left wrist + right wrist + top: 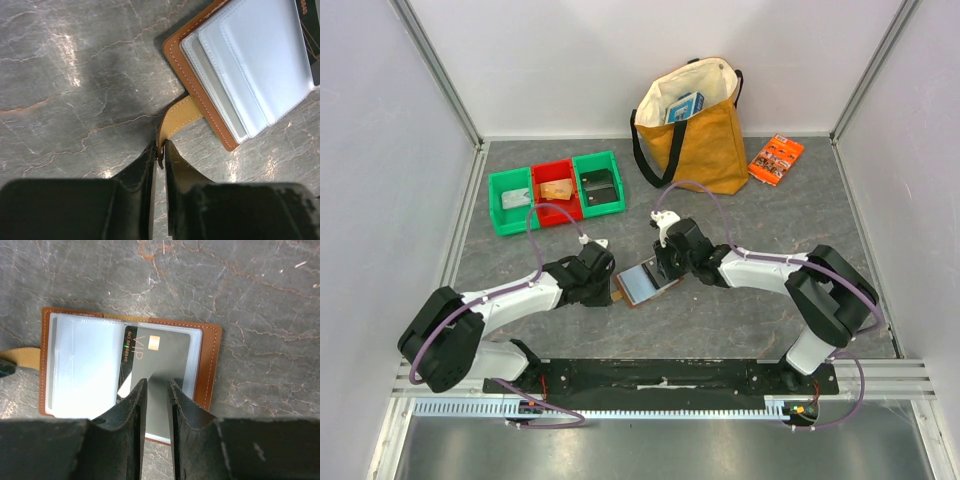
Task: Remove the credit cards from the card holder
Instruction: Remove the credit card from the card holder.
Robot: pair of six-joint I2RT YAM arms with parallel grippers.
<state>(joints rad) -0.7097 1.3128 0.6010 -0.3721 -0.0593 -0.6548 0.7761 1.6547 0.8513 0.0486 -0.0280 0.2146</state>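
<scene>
**Card holder pinned open for card removal**

The card holder (642, 283) is laid open at the centre of the table (740, 320), between both grippers. Its tab (181, 116) is pinched by the closed left gripper (160, 150), probably so the holder is anchored. A dark VIP card (165, 355) is straddled by the right gripper (156, 387), jaws narrowly parted; whether it is gripped cannot be told. Only 1 card is seen; any others are hidden behind pale pockets (260, 55).

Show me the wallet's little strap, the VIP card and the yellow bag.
strap (179, 117): left wrist view, middle of the tan strip.
VIP card (170, 360): right wrist view, dark face below the chip.
yellow bag (700, 140): top external view, mustard front panel.
</scene>
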